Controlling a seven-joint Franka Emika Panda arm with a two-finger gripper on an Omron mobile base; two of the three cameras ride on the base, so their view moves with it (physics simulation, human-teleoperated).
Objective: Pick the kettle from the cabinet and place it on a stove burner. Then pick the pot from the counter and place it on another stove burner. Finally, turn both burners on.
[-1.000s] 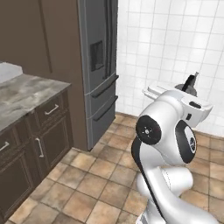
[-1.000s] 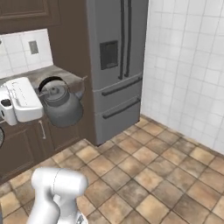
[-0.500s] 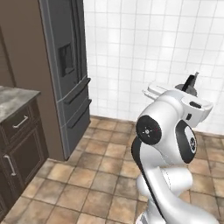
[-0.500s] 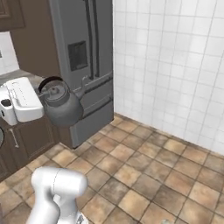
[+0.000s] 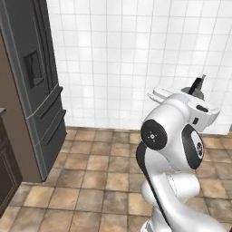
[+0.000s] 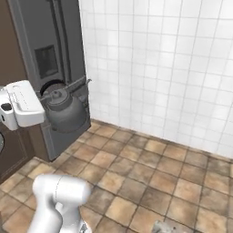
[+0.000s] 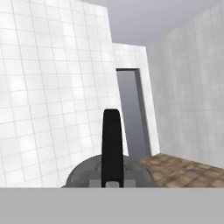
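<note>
White tiled wall and brown tile floor ahead with a grey fridge at left, kettle carried centre-left in the right base view, gripper clamped on its black handle; keep it level while driving to the stove; no readable writing.

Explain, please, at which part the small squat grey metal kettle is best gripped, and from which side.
Grip the small squat grey metal kettle by its black arched top handle, coming from above. The arch stands clear over the lid, and the pincer seems to hold it there.
</note>
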